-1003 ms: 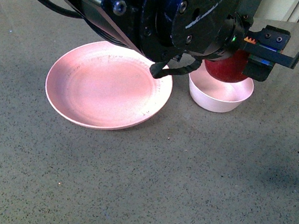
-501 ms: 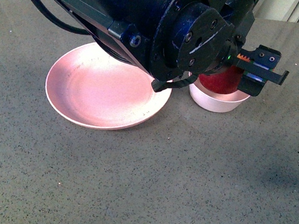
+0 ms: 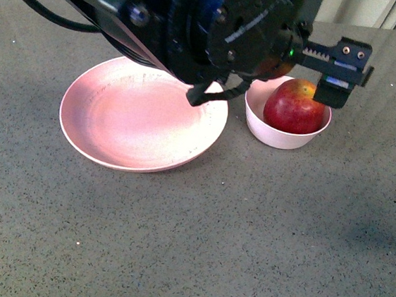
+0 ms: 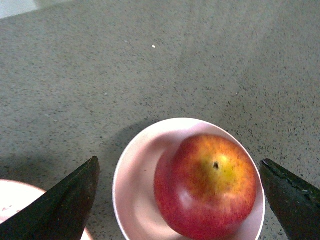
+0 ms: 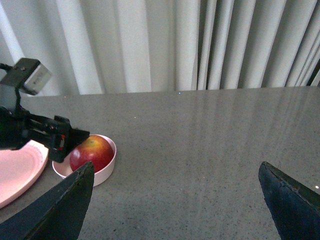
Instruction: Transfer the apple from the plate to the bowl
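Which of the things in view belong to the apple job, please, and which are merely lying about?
Part of the job:
- apple, now in the bowl
- plate, now bare
- left tool, open over the bowl

Lying about:
- nothing else on the table; only the curtain behind

From the front, the left arm's dark bulk covers the far rim of the plate point(image 3: 141, 118) and the far rim of the bowl point(image 3: 284, 133). In the left wrist view the bowl's lower edge and the apple's point(image 4: 206, 186) underside run off the picture. The right wrist view crops the plate to a sliver.
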